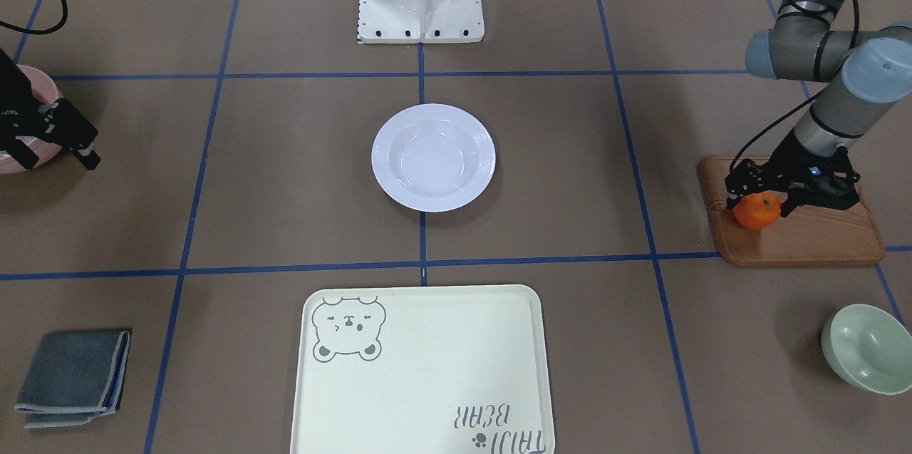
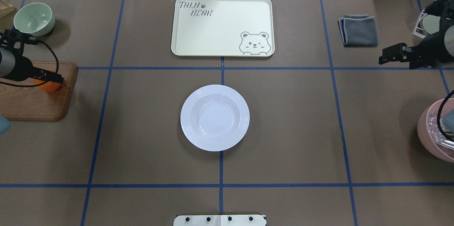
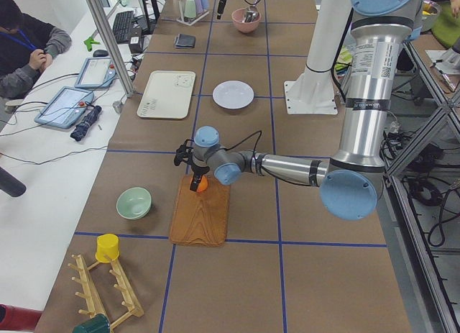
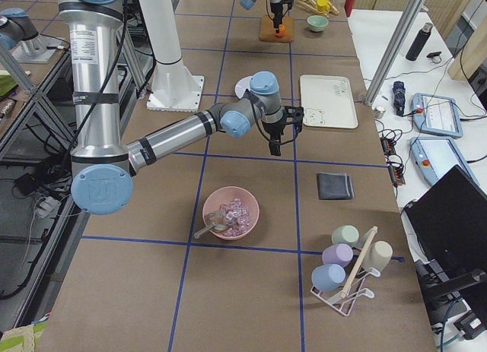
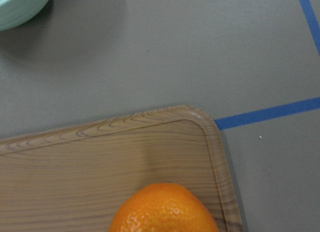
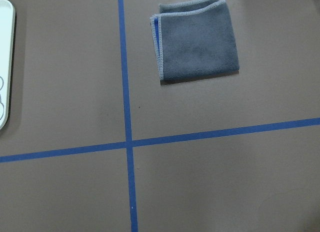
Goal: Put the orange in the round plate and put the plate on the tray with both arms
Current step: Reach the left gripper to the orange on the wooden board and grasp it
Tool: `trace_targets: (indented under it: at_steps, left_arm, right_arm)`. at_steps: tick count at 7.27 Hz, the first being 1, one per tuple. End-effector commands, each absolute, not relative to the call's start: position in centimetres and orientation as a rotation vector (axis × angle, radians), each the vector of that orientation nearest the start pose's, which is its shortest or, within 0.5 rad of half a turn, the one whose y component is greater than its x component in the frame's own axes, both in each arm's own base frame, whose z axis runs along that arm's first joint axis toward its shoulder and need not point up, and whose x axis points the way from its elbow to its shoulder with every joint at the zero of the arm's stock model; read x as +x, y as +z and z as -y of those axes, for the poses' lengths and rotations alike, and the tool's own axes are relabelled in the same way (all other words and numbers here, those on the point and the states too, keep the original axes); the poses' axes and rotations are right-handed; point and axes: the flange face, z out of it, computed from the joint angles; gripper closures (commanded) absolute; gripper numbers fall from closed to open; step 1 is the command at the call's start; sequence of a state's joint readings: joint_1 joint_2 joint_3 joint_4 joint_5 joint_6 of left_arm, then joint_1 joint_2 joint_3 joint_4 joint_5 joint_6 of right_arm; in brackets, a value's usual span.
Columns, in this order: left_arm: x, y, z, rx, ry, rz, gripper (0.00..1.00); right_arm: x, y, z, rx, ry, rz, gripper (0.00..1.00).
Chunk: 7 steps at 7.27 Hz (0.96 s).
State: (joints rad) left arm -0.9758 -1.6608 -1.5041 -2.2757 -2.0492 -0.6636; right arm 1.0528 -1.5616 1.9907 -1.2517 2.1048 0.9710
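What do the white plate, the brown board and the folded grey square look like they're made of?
The round plate is glossy white with shiny highlights: glazed ceramic or melamine, hard to say. The board shows wood grain, though its moulded raised rim could mean printed plastic. The grey square is soft, matt cloth with stitched edges, probably microfibre.

Left pincer [image 2: 53,80] is covering most of the orange [image 2: 48,87] overhead; the tray [image 1: 427,368] is running off the front-facing view's bottom edge
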Motion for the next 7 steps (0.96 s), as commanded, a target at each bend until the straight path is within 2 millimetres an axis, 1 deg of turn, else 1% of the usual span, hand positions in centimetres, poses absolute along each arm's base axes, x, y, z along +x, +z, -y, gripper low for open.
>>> trace_targets:
  at_steps: [1, 2, 3, 4, 5, 6, 7]
  left_arm:
    - [25.0, 58.0, 51.7, 0.311, 0.116, -0.781, 0.53]
    - [24.9, 57.2, 51.6, 0.323, 0.123, -0.789, 1.0]
    - [24.9, 54.8, 51.5, 0.342, 0.135, -0.819, 1.0]
    - [24.9, 51.5, 50.9, 0.313, 0.15, -0.872, 1.0]
    - [25.2, 46.6, 51.5, 0.292, 0.136, -0.859, 1.0]
    - [26.2, 41.0, 52.5, 0.26, 0.026, -0.866, 1.0]
    - [31.0, 36.5, 51.4, 0.229, -0.014, -0.902, 1.0]
  right_arm:
    - [-17.2, 42.0, 46.8, 0.191, 0.223, 0.868, 0.0]
    - [-17.2, 42.0, 46.8, 0.191, 0.223, 0.868, 0.0]
    - [-17.2, 42.0, 46.8, 0.19, 0.222, 0.869, 0.0]
    - [-17.2, 42.0, 46.8, 0.19, 0.222, 0.869, 0.0]
    - [-17.2, 41.9, 46.8, 0.19, 0.221, 0.871, 0.0]
    - [-17.3, 41.7, 46.8, 0.193, 0.217, 0.876, 0.0]
    - [-17.4, 40.9, 46.8, 0.236, 0.196, 0.915, 0.0]
